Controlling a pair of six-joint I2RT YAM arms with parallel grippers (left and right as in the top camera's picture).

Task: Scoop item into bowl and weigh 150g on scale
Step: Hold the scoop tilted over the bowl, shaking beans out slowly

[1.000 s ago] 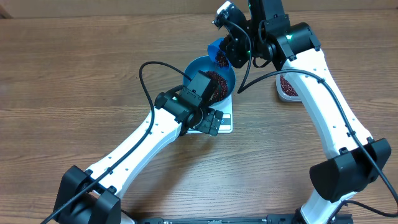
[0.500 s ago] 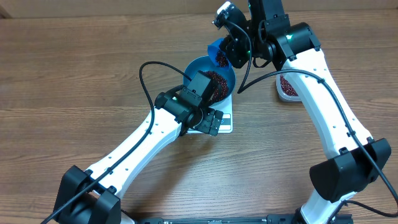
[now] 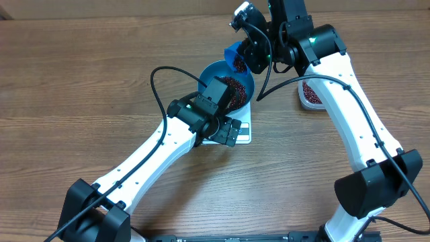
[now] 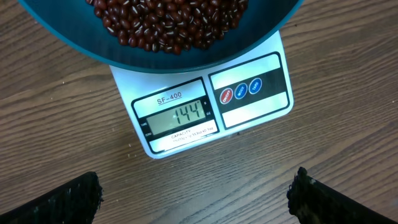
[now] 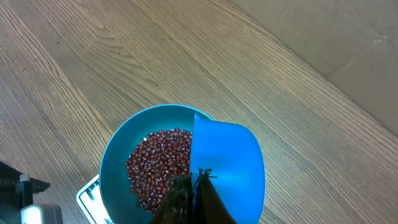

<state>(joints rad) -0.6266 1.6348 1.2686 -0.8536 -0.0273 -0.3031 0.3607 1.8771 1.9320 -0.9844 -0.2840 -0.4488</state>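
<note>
The blue bowl (image 3: 209, 74) stands on the white scale (image 3: 243, 132) and holds a heap of dark red beans (image 3: 232, 86). In the left wrist view the scale (image 4: 249, 111) reads 144 below the bowl (image 4: 68, 22) and its beans (image 4: 168, 22). My left gripper (image 4: 196, 200) hovers open over the wood in front of the scale, nothing between its fingers. My right gripper (image 5: 194, 177) is shut on the small blue scoop (image 5: 227, 158), tipped over the bowl's (image 5: 115, 162) far rim above the beans (image 5: 158, 165). The scoop's handle is hidden by the fingers.
A clear tub (image 3: 310, 94) with more beans sits to the right of the bowl, partly under the right arm. The left arm (image 3: 154, 151) slants across the table from the near left. A cardboard surface (image 5: 348, 37) borders the far edge.
</note>
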